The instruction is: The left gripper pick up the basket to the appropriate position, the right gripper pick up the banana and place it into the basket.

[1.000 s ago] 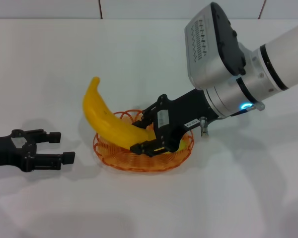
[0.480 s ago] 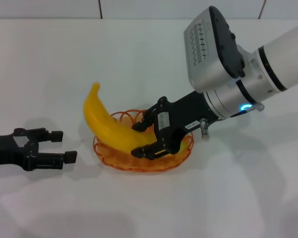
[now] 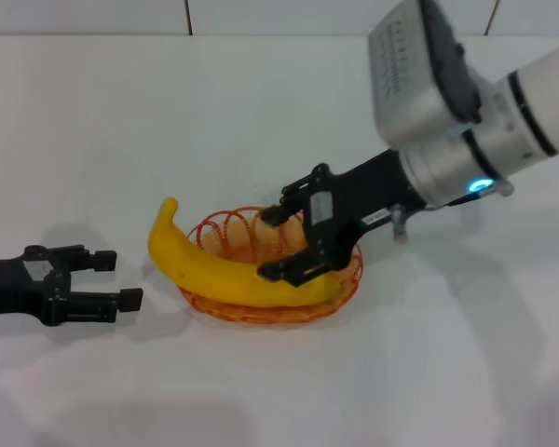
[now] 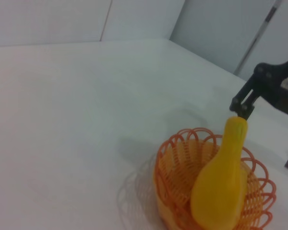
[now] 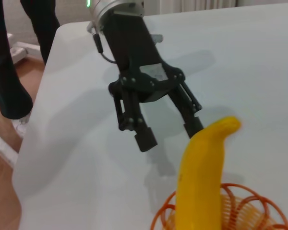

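from the head view i have the banana (image 3: pixel 225 274) lying across the basket (image 3: pixel 331 298), its thick body resting in the wire bowl and its stem end poking out over the rim on my left, toward the left gripper (image 3: pixel 95 287). the right gripper (image 3: pixel 278 244) sits over the right half of the basket with its fingers spread apart, one above the fruit and one down at its side, so i judge the fruit is let go and the step in hand is backing out cleanly. to do that well i'd lift straight up and away before swinging, because the lower finger looks close to the wire loops and a sideways pull could drag the basket or roll the fruit off the rim. the left gripper hovers above the table just beside the basket, fingers apart and holding nothing; i'd leave it parked. in the left wrist view the banana (image 4: pixel 220 184) points away along the basket (image 4: pixel 165 160), and the far black claw (image 4: pixel 245 103) shows just past the tip (whether it touches there i cannot tell). in the right wrist view the banana (image 5: pixel 201 172) rises over the basket rim (image 5: pixel 240 201) with its tip near the open left gripper (image 5: pixel 168 132), so any nudge that way could knock it out.
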You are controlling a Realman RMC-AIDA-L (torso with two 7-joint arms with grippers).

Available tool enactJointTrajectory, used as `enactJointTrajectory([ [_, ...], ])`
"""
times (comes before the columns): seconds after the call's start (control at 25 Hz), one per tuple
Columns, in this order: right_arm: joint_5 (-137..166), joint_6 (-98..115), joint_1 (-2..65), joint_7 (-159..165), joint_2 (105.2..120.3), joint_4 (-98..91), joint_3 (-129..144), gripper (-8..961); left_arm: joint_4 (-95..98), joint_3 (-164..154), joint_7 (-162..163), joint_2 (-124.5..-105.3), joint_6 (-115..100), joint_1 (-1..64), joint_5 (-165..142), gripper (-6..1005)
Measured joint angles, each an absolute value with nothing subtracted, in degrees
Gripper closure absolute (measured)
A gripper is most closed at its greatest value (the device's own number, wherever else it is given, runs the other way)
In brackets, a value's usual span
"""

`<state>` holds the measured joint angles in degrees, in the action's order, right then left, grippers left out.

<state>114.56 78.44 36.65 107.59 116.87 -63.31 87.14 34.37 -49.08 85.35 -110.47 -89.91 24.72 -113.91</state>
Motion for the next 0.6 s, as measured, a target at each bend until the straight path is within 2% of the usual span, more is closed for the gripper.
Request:
enactJointTrajectory([
  [0.28, 117.3, 86.0, 30.5, 105.7, 116.82, -69.1, 72.8, 253, 34.4, -49.1, 84.6, -110.39, -89.9, 24.2, -113.9, 91],
  [0.6, 113.4, 94.4, 22.9, 92.2, 116.92, -65.8, 55.1, 254, 34.4, -48.8, 84.0, -110.49, -89.9, 24.0, -113.9, 92],
])
